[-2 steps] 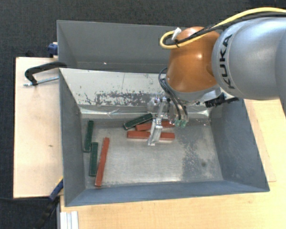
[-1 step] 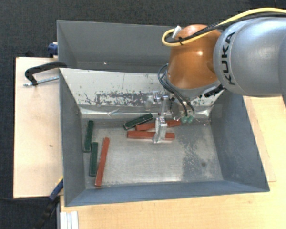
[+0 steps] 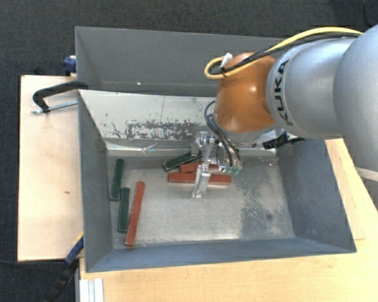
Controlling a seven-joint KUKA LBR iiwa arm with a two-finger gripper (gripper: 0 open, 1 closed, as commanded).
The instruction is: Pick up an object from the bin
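At bin (image 3: pixel 302 187) centre, under end effector (image 3: pixel 200 184): flat red-brown bar (image 3: pixel 179 177).

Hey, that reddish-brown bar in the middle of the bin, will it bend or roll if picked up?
The reddish-brown bar looks straight and flat-sided, so probably stiff and unlikely to roll. It is long and slim, so gripped off-centre it may tilt. A dark green bar lies close at its far side and might get nudged.

Two green bars (image 3: pixel 117 180) beside red-brown bar (image 3: pixel 135 212)
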